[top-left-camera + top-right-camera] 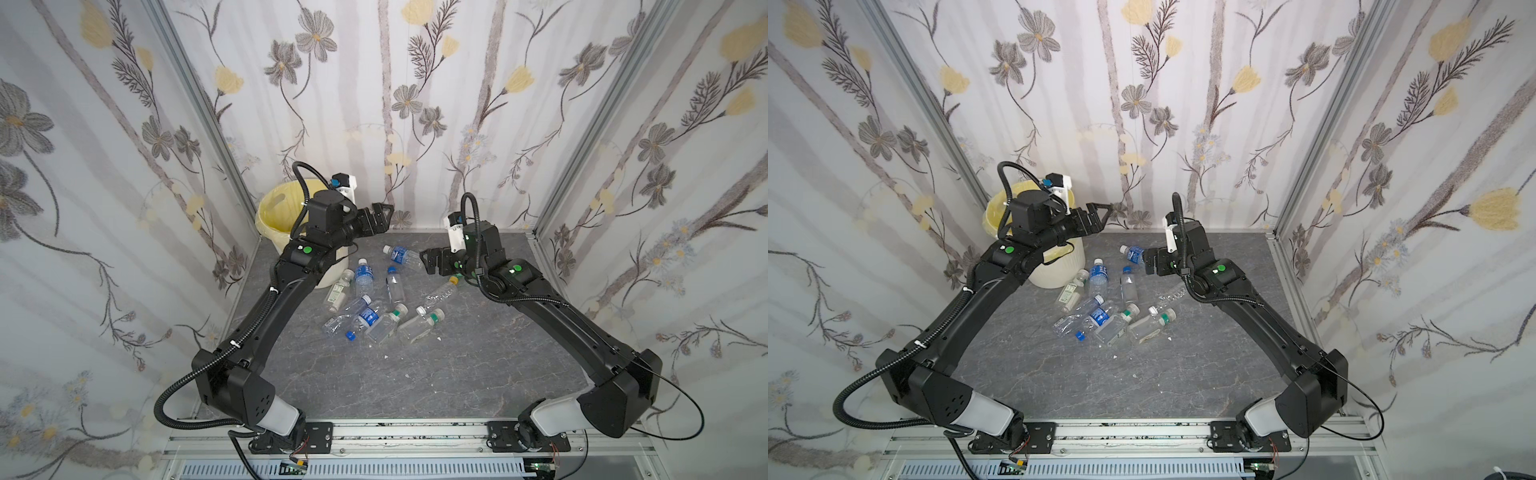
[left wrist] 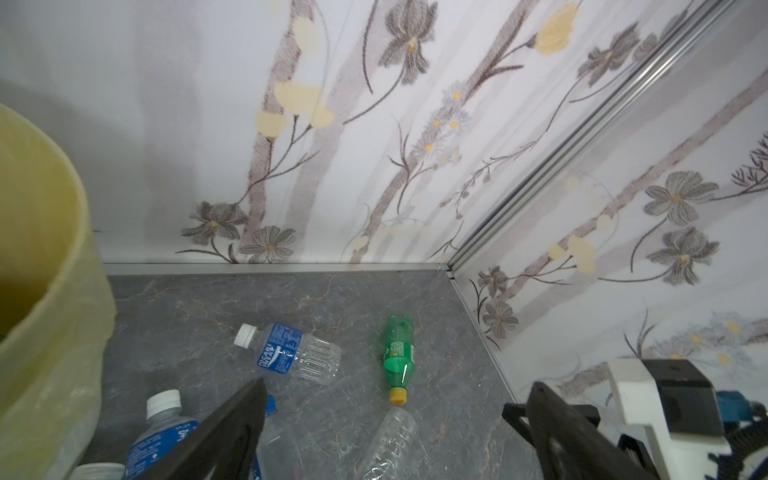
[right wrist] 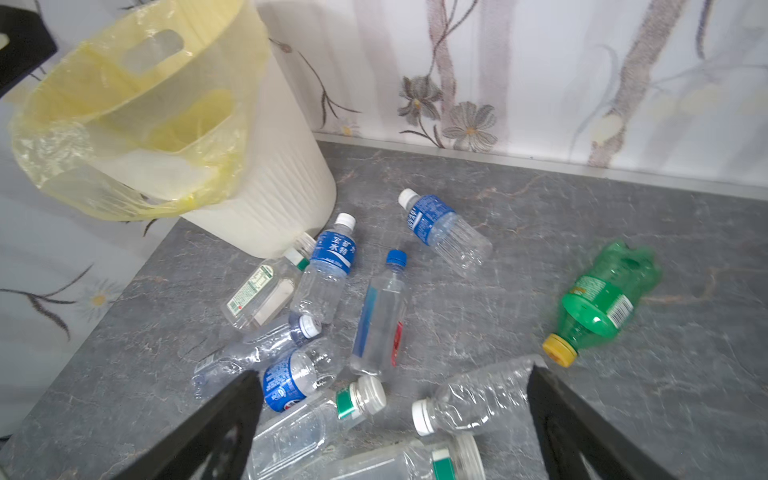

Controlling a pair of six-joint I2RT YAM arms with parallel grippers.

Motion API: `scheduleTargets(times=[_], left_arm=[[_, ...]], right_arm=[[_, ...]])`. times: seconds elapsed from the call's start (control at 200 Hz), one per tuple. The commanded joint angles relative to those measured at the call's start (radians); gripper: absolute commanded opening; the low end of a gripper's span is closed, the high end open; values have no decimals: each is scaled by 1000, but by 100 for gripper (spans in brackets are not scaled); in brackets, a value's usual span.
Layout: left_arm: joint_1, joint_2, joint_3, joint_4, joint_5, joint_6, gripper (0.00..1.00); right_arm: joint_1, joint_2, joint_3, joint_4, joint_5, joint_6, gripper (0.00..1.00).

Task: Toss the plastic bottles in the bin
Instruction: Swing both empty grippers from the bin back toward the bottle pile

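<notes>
Left pincer [image 1: 385, 218] and right pincer [image 1: 428, 262] agape; crinkled clear bottles [image 1: 440, 296] beside ribbed round bin [image 3: 282, 187].

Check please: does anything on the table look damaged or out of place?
Yes. The clear bottle beside the green bottle is crushed, its wall creased all over. Small white scraps lie loose on the table.

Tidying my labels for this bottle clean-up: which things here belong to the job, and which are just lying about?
Job: plastic bottles scattered on the table; green bottle among them; lined bin.
Lying about: small white scraps on the table; floral wall panels.
</notes>
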Motion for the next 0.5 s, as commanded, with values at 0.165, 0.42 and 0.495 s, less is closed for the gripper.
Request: scheduleTargets(times=[0.165, 0.42, 0.495], left_arm=[[-119, -39, -191, 18, -119, 22, 100], [-186, -112, -458, 17, -150, 22, 100], [-196, -136, -530, 17, -156, 12, 100]], right_arm=[[-103, -115, -151, 100, -11, 26, 100], [-125, -174, -224, 81, -73, -21, 100], [-124, -186, -256, 83, -110, -17, 100]])
